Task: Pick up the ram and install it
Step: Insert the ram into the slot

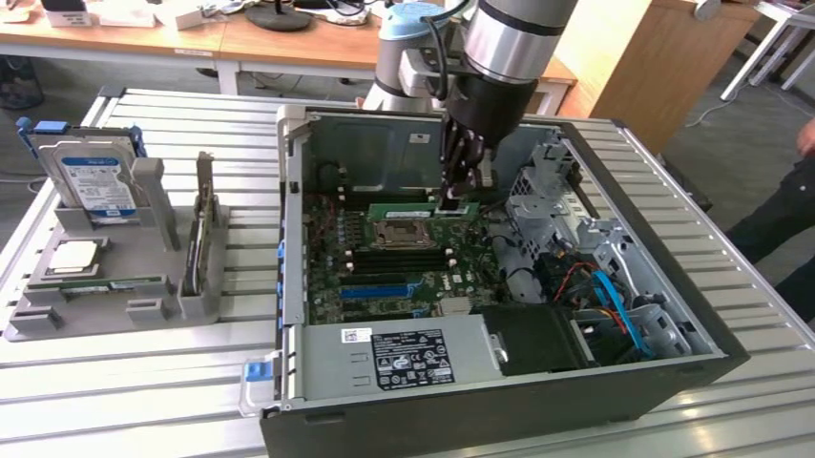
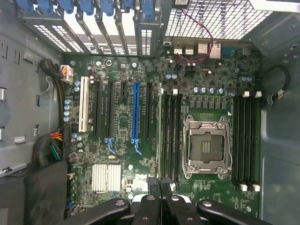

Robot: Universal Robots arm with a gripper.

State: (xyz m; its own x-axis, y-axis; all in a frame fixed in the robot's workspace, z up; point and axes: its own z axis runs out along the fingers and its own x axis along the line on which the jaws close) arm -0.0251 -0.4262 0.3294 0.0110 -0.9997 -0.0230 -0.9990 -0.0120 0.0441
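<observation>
The tool (image 1: 461,194) is pinched narrow on one end of the ram (image 1: 414,208), which stands on edge beside the processor socket (image 1: 397,232) inside the computer case (image 1: 290,219). It looks light, stiff and fragile; best gripped by its edges.

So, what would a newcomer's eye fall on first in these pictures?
The open computer case in the middle of the slatted table, with the robot arm reaching into it from above. Its tool is shut on the ram, a green stick over the motherboard, next to the empty processor socket. On the exterior view's left, a grey tray holds a hard drive.
</observation>
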